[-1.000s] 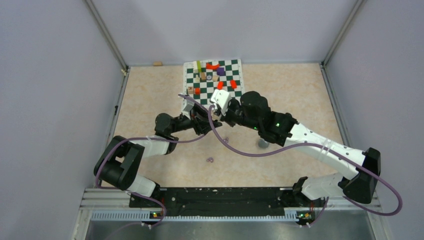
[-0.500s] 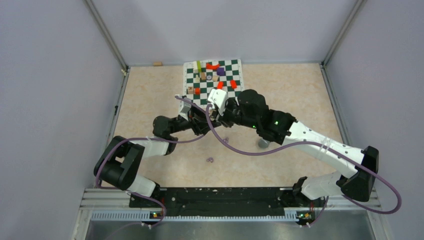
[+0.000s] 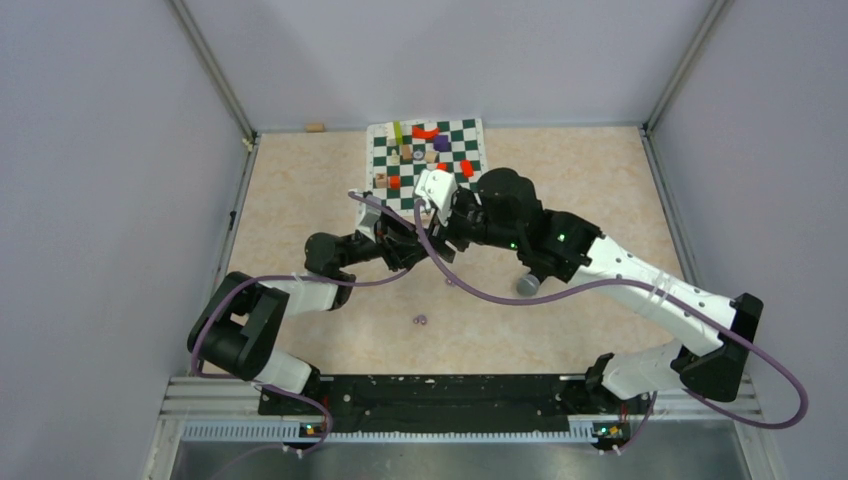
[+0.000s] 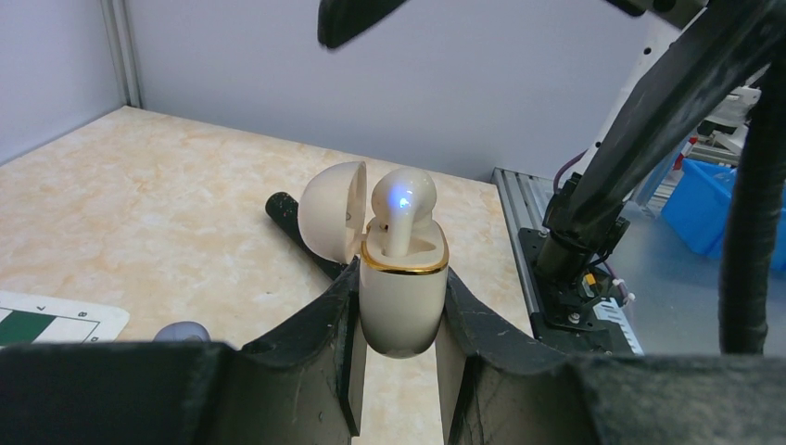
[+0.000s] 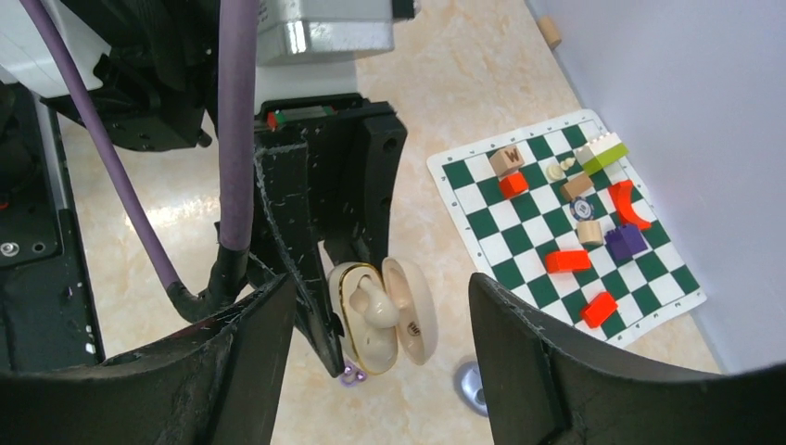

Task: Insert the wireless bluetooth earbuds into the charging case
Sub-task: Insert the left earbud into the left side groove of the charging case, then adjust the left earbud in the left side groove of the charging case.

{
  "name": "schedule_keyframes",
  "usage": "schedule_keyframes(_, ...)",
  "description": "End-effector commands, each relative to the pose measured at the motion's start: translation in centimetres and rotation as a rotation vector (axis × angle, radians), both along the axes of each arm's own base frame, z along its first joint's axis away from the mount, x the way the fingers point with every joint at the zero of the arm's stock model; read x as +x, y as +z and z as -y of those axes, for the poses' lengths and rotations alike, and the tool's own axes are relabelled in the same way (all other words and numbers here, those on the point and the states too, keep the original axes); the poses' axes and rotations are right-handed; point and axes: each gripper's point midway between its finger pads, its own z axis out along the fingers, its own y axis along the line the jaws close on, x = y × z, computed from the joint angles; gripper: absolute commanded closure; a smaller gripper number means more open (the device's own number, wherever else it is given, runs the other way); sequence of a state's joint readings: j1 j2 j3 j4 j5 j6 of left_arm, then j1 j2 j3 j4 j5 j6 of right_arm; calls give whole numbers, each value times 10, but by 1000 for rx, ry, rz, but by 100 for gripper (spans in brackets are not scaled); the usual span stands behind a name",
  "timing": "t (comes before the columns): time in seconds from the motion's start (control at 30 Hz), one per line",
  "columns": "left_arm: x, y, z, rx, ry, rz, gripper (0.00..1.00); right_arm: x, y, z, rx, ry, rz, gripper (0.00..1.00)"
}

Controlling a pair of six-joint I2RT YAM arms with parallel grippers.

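One earbud (image 4: 401, 199), cream with a small blue light, stands in the case (image 4: 400, 301) with its head well above the gold rim, so it looks only partly seated. The lid (image 4: 332, 209) is swung open to one side. The left claw (image 4: 399, 283) grips the case upright by its lower body, one finger pressed on each side, above the worktop (image 4: 139, 213).

The right claw (image 5: 380, 287) hovers directly above the case, fingers spread wide and holding nothing. A tiny purplish piece lies on the worktop on the near side of both claws, well apart from them.

The main risk is a careless push. If the right claw comes down off-centre, it could tip the earbud out or twist the smooth case in the left claw's hold. Shutting the lid on a proud earbud would jam it. The loose piece is small and could skid away under a finger.
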State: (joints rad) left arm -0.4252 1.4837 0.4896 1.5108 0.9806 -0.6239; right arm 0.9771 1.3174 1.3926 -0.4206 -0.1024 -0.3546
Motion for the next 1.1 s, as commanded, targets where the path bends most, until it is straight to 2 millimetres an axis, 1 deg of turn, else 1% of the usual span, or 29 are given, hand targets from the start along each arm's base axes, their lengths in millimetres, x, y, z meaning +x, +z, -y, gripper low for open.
schedule_keyframes(0.0,-16,28,-4,-50,-30,141,100,5,64,22,131,-58,62,32)
schedule_keyframes(0.07,-20,30,-5,-48,-45,148,100,15,64,31,123,-109,103,32)
schedule_keyframes(0.13,-23,32,-4,-44,-61,156,100,20,55,35,103,-132,134,31)
schedule_keyframes(0.27,-27,33,-4,-37,-80,164,100,23,31,34,60,-125,143,28)
schedule_keyframes(0.4,-30,34,-5,-31,-95,172,100,29,24,38,45,-152,163,27)
schedule_keyframes(0.6,-33,34,-5,-25,-108,180,100,29,22,38,41,-154,167,27)
schedule_keyframes(0.77,-34,35,-5,-25,-110,183,100,27,13,33,30,-128,145,27)
schedule_keyframes(0.9,-34,35,-6,-24,-111,183,100,20,5,26,19,-75,117,27)
schedule_keyframes(1.07,-34,35,-6,-24,-111,184,100,12,2,23,16,-30,97,28)
